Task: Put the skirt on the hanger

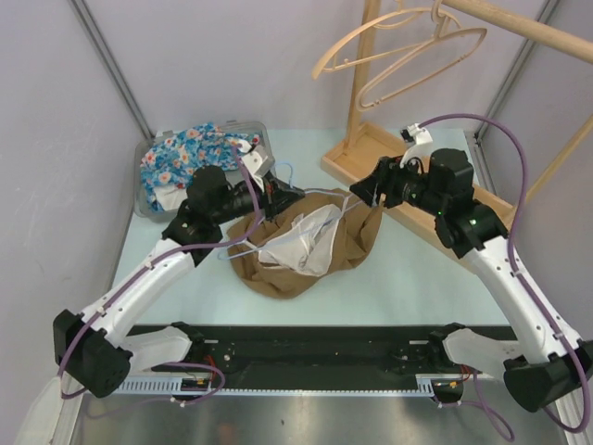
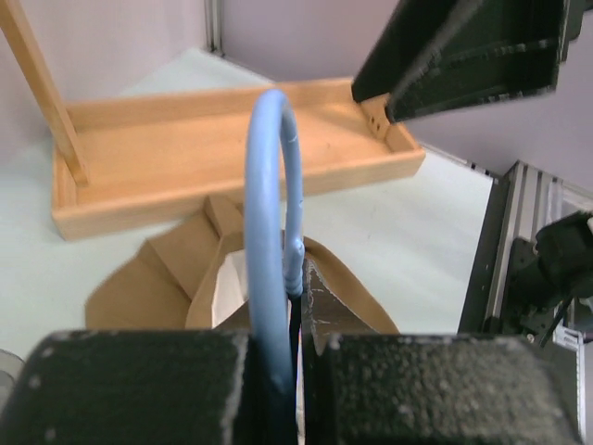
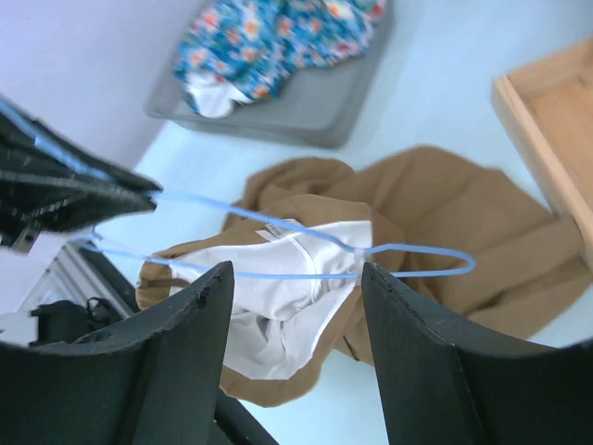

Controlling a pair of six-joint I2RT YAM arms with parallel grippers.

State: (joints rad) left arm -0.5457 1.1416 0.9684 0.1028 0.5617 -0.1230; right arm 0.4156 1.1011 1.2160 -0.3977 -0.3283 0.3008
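Note:
The brown skirt (image 1: pixel 347 243) with its white lining (image 3: pixel 278 297) showing lies crumpled on the table. A thin blue wire hanger (image 3: pixel 306 274) reaches over the lining, and its far end sticks out past the waistband. My left gripper (image 1: pixel 275 197) is shut on the hanger's hook (image 2: pixel 269 213), above the skirt's back edge. My right gripper (image 1: pixel 363 190) hovers at the skirt's right edge. In the right wrist view this gripper (image 3: pixel 292 287) stands open above the hanger's far end, with nothing between its fingers.
A wooden rack (image 1: pixel 357 83) with wooden hangers (image 1: pixel 398 51) stands at the back right, and its base tray (image 2: pixel 232 158) lies just beyond the skirt. A grey bin (image 1: pixel 153 199) holding floral cloth (image 1: pixel 190 153) sits at the back left.

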